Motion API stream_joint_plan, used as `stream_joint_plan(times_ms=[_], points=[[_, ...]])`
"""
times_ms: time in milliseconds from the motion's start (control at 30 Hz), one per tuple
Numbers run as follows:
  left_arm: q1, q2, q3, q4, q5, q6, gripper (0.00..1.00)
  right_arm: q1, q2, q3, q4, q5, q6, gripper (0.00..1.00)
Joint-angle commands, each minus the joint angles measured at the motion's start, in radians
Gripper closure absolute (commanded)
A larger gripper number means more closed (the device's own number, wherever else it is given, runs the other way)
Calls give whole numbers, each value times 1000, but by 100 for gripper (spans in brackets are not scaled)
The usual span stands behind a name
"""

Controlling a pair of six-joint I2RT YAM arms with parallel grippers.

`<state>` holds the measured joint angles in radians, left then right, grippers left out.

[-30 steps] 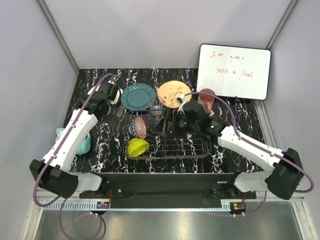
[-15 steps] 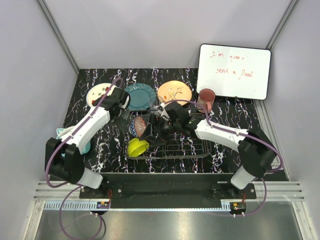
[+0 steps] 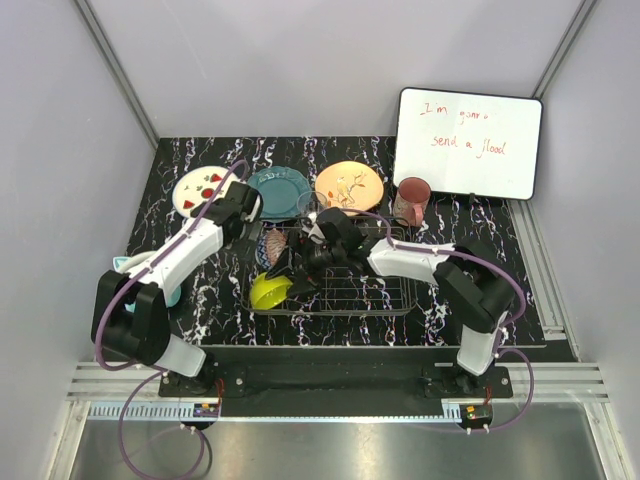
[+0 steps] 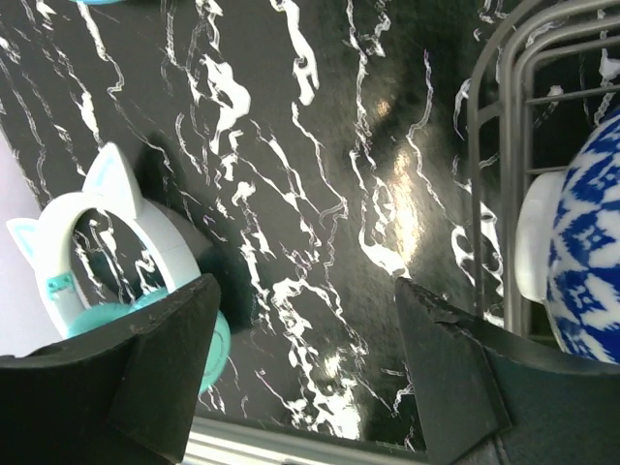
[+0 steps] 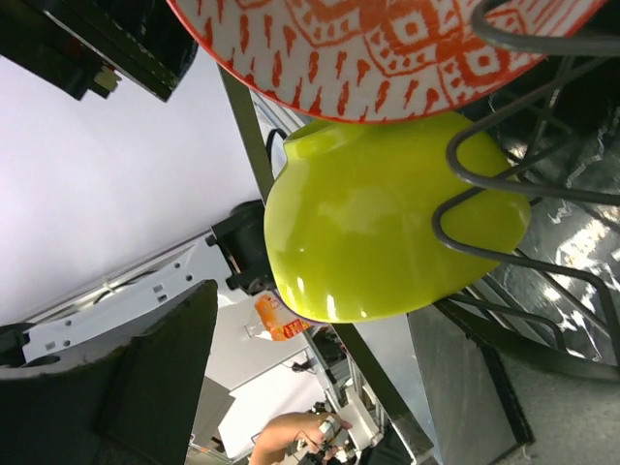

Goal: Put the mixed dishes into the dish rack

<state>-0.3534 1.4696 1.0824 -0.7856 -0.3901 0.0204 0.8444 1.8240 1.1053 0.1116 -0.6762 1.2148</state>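
Observation:
The silver dish rack (image 3: 345,290) stands at the table's middle front. A small red-patterned bowl (image 3: 268,243) and a yellow-green bowl (image 3: 264,291) sit on edge in its left end. My right gripper (image 3: 287,267) reaches left across the rack, open and empty, just beside both bowls; its wrist view shows the yellow-green bowl (image 5: 387,223) under the patterned bowl (image 5: 387,48). My left gripper (image 3: 241,207) is open and empty in front of the white red-speckled plate (image 3: 198,190) and the teal plate (image 3: 282,191). The orange plate (image 3: 348,185), clear glass (image 3: 311,205) and reddish-brown cup (image 3: 411,200) stand behind the rack.
A white board with red writing (image 3: 468,140) leans at the back right. White and teal cat-ear headphones (image 3: 168,288) lie at the table's left edge, also in the left wrist view (image 4: 107,252). Rack wires (image 4: 494,165) and the bowl's blue-patterned side (image 4: 586,252) show there at right.
My right arm has swung left across the rack, from above its middle to the bowls at its left end. My left gripper moved right off the white plate, which now mostly shows.

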Motion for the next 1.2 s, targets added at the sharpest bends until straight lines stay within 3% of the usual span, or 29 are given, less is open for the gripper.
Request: stream_joint_plan(times_ms=[0, 133, 533, 767, 1067, 1167], points=[[-2, -12, -27, 78, 8, 13, 22, 7, 31, 83, 103, 20, 32, 16], [-4, -26, -68, 95, 17, 16, 23, 2, 24, 119, 66, 39, -1, 22], [-67, -12, -44, 78, 106, -17, 27, -24, -40, 88, 23, 116, -46, 22], [-137, -9, -32, 62, 76, -17, 28, -28, -107, 88, -142, 168, -170, 18], [-128, -25, -39, 65, 2, 7, 29, -28, -216, 65, -329, 181, -300, 16], [-73, -41, -15, 52, 10, 32, 29, -28, -265, 87, -430, 193, -366, 14]])
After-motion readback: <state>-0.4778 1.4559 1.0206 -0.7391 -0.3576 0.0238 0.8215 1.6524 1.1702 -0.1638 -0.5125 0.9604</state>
